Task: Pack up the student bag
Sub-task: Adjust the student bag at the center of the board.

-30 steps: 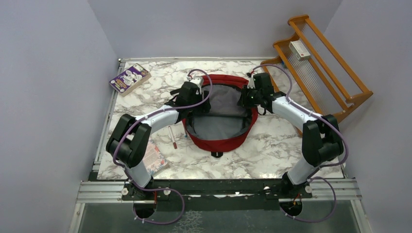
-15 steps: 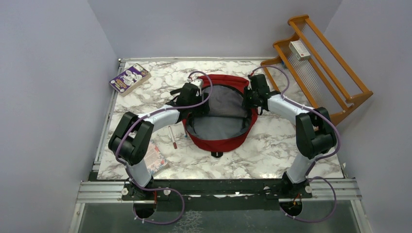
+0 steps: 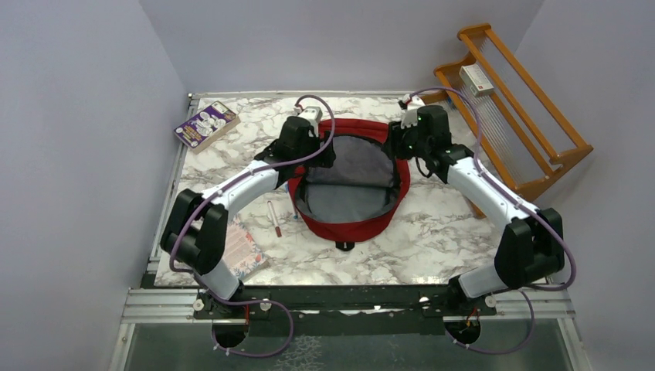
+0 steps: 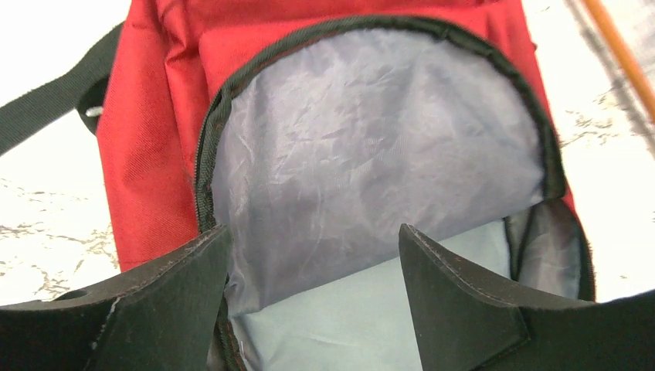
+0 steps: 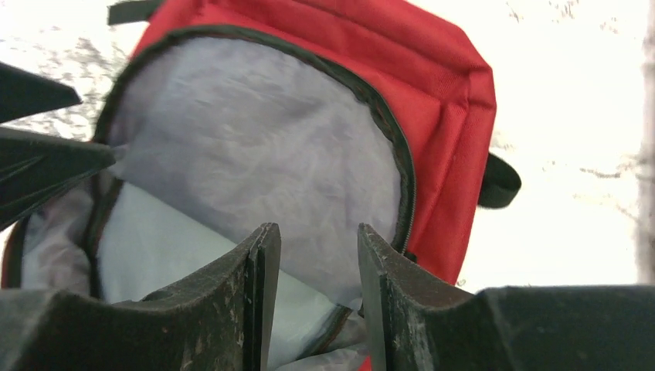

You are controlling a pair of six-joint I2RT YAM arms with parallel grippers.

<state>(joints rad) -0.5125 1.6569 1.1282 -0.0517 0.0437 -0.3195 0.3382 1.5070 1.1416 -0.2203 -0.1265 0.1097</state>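
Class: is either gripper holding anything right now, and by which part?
Nothing is held: the left gripper and right gripper hover with jaws open over the unzipped backpack.

My marbled table point(image 3: 432, 232) carries the student bag point(image 3: 351, 228), lying open in the middle. A pen point(image 3: 273, 218) lies just left of it, a purple book point(image 3: 205, 124) in the far left corner and a patterned book point(image 3: 246, 251) by the near left edge.

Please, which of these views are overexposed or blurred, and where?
Left wrist view: the table around the red backpack is burnt out to white, the grey lining sharp. Right wrist view: table equally washed out, lining slightly soft. Top view: even light, no glare.
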